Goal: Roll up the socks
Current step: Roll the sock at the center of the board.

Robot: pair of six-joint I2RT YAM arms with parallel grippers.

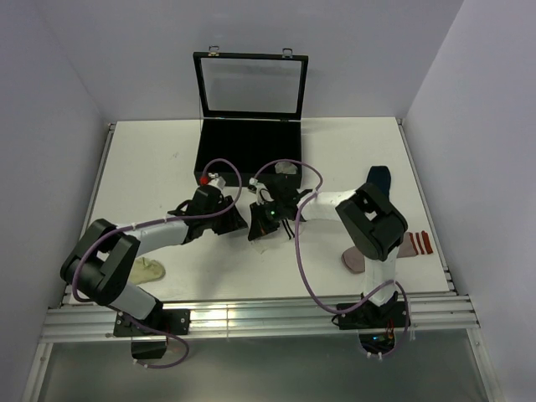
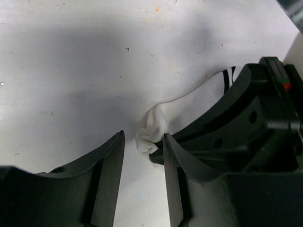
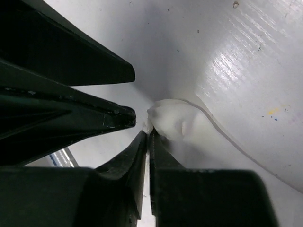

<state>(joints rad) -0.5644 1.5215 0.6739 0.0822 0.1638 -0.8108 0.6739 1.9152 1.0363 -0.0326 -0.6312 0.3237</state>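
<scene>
- The white sock (image 2: 189,106) lies mid-table; it is judged soft, light and limp, likely to crumple unless kept taut.
- Its bunched end is pinched by the right gripper (image 3: 147,135), jaws together on the fabric.
- The left gripper (image 2: 143,139) stands apart, with that end just beyond its fingertips.
- The folded edge is judged the best hold.
- The black case (image 1: 201,159) stands open behind; its contents cannot be told.

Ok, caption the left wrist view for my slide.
Left claw open just short of a bunched white sock, right claw pinching it.
</scene>
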